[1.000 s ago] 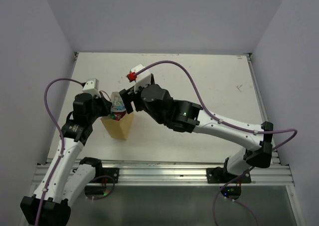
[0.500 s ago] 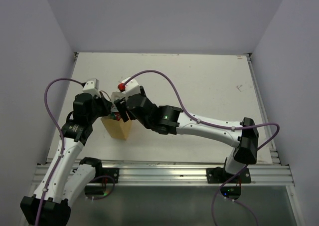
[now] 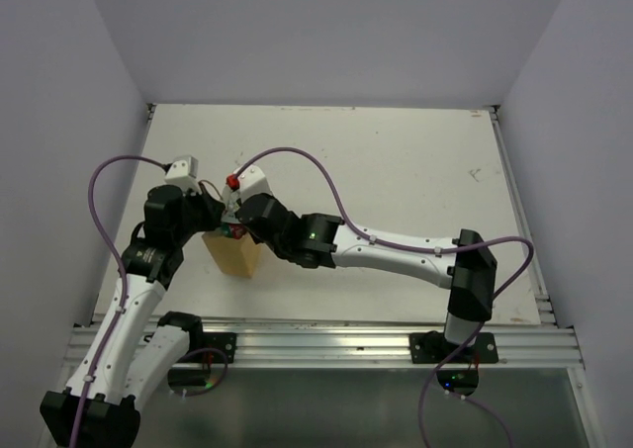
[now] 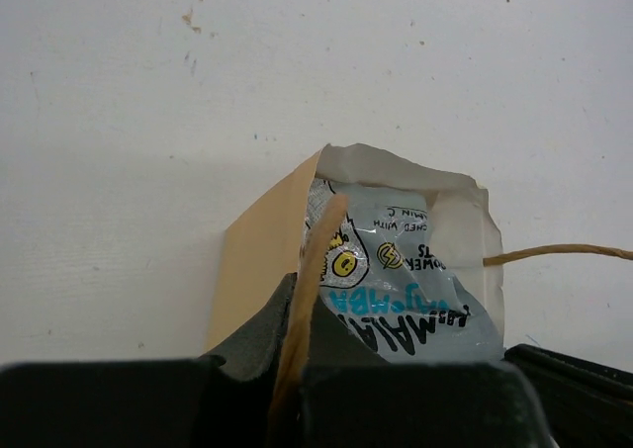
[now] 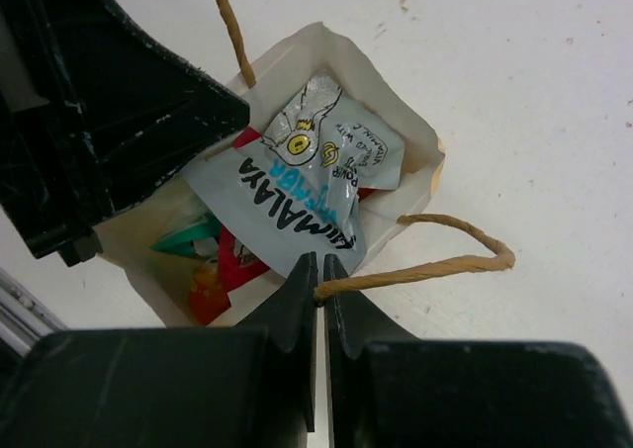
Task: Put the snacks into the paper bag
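Tan kraft paper bag point(image 5: 416, 157), crinkled silvery-blue packet point(image 5: 297, 186) inside

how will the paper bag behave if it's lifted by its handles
Probably light: the paper bag holds only flat packets. Its thin walls look crumpled at the rim, so it may buckle or sag. The twine handle pinched by the right fingers looks thin and floppy, so the bag could swing.

Robot lab cell: white table point(image 3: 415, 171), bare walls point(image 3: 297, 33), aluminium rail point(image 3: 326, 341).
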